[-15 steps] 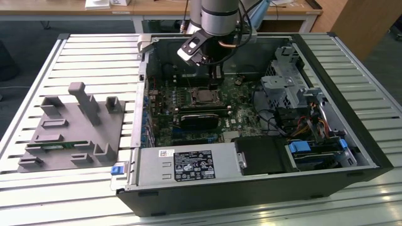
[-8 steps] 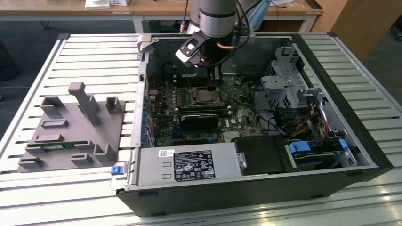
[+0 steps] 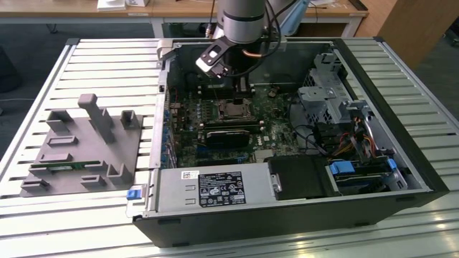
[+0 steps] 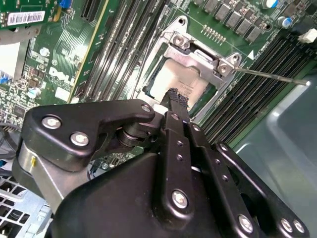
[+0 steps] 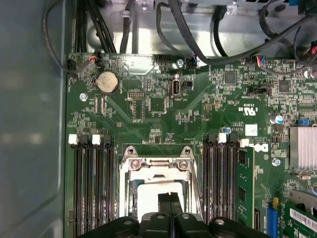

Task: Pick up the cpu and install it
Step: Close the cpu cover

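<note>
Standing by the worktop point(image 3: 107, 59), I see the arm reaching down into the open pc case point(image 3: 287, 215), with the tool point(image 3: 242, 92) low over the motherboard point(image 5: 163, 109).

The cpu point(image 4: 190, 79) lies flat inside the metal socket frame point(image 4: 198, 54), pale top facing up at the tool. It sits straight below the tool tips, not off to a side; in both wrist views the tips overlap its face. It's square, so there's no real long axis, and its edges line up w/ the frame around it.

The tool's fingers point(image 5: 166, 198) are pressed together, w/ no gap and nothing visible between them. So the tool isn't carrying the cpu; the chip looks seated in the socket already. Whether the tips actually touch its top or hover just above, I can't tell from here. It looks v. close, poss. contact.

The seam between the fingers runs the same way as the memory slots point(image 5: 91, 188) that flank the socket on either side of the tool. A thin lever rod point(image 4: 270, 75) sticks out from one corner of the frame, away from the tool and clear of it.

Judging by this, the chip is placed, and what matters now is straight up-down betw. tool and cpu, w/ approx. no sideways offset.
</note>
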